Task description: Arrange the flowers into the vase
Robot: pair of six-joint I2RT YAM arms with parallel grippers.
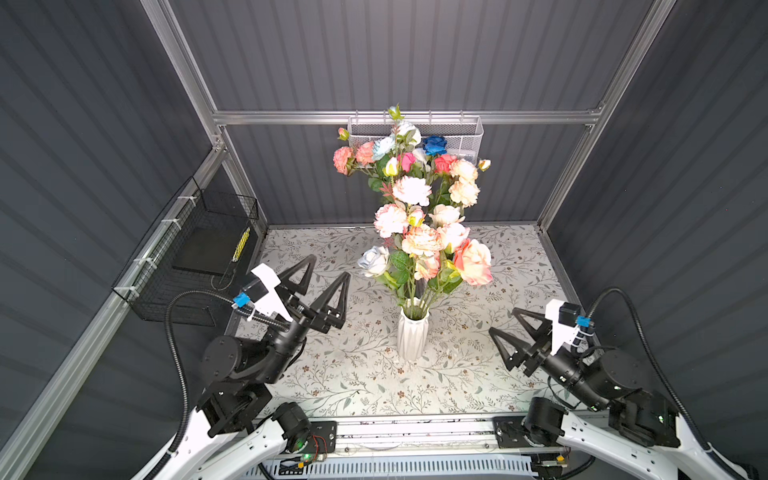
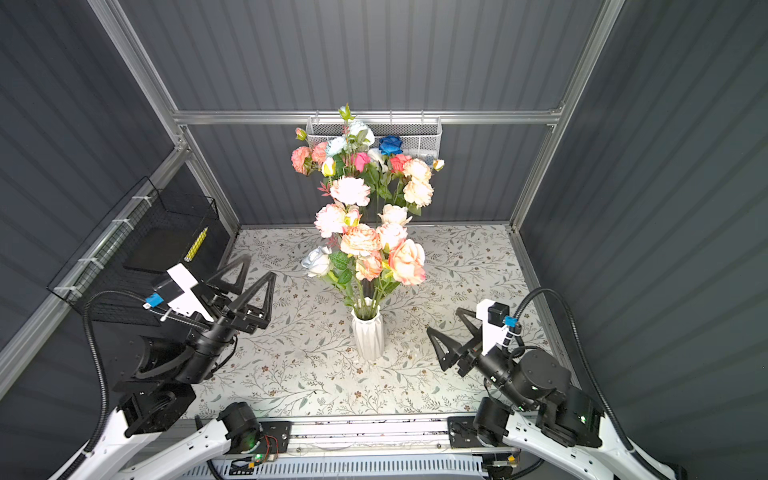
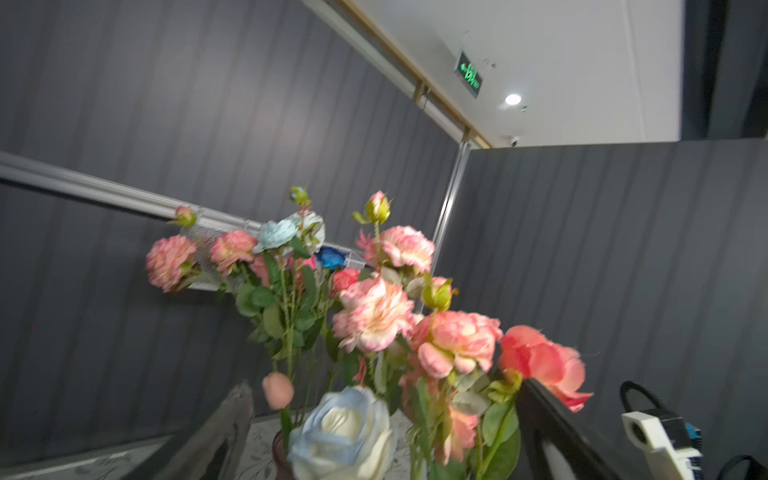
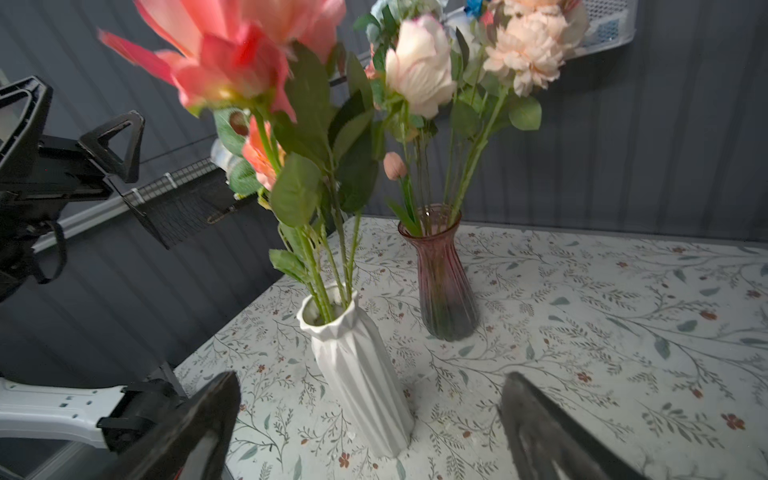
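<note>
The flowers [image 1: 422,241] [image 2: 360,240] stand in a tall bunch at mid-table, with pink, peach, cream and pale blue blooms and one deep blue rose [image 1: 435,144]. Some stems sit in a white ribbed vase [image 1: 412,332] [image 2: 368,334] [image 4: 357,365]. Others stand in a purple glass vase [image 4: 442,282] behind it, which the blooms hide in both top views. My left gripper [image 1: 328,269] [image 2: 257,267] [image 3: 384,386] hangs open and empty, left of the bunch. My right gripper [image 1: 503,321] [image 2: 444,320] [image 4: 370,378] is open and empty too, low on the right, facing the white vase.
A white mesh basket [image 1: 469,133] hangs on the back rail behind the blooms. A black wire basket [image 1: 187,257] is fixed to the left wall, close to the left arm. The floral tablecloth [image 1: 498,257] is walled in by grey panels on three sides.
</note>
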